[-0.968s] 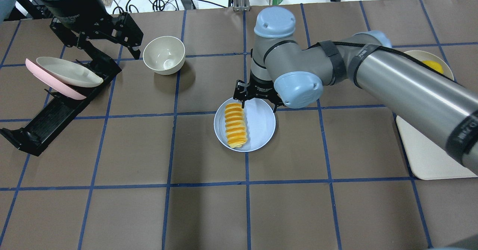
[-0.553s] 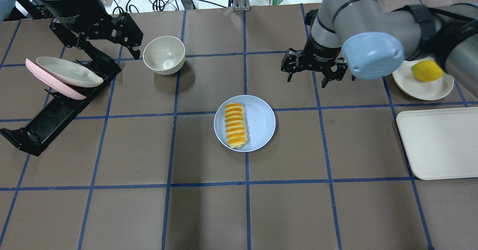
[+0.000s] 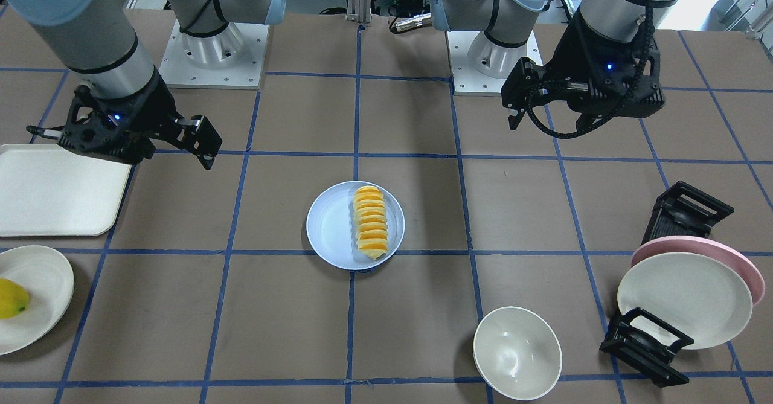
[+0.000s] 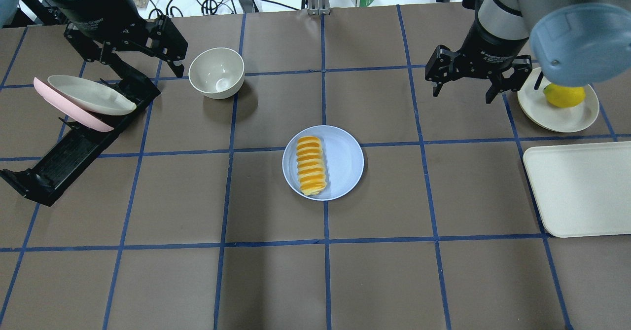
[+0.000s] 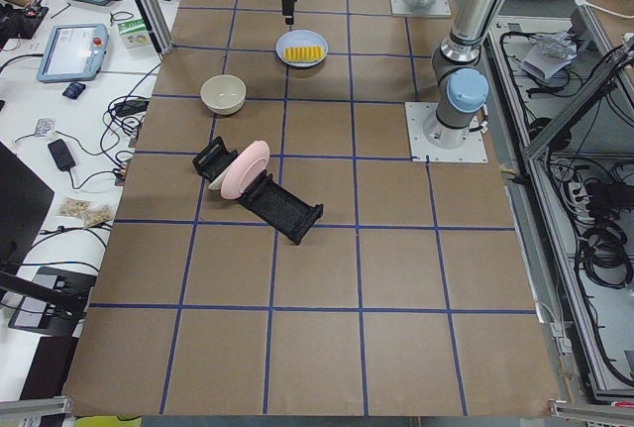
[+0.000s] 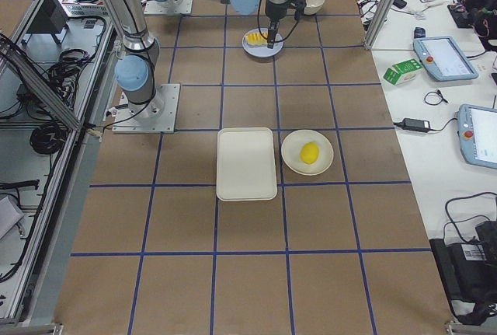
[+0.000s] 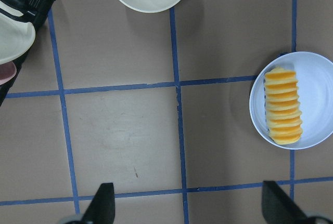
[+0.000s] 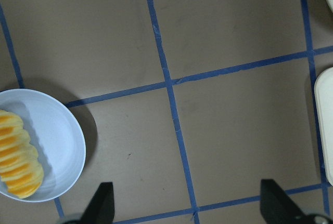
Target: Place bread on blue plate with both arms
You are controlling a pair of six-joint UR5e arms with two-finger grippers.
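Note:
The bread, a ridged orange-yellow loaf, lies on the left half of the blue plate at the table's middle. It also shows in the front view on the plate. My right gripper is open and empty, raised well to the far right of the plate. Its wrist view shows the bread and the plate at lower left. My left gripper is open and empty, raised at the far left over bare table. Its wrist view shows the bread at the right.
A cream bowl stands at the back left. A black dish rack holds a pink plate and a cream plate. At the right are a cream plate with a yellow lemon and a cream tray.
My right gripper has moved away from the plate's far rim, up and to the far right, open throughout. The bread stays on the plate. The left arm has not moved.

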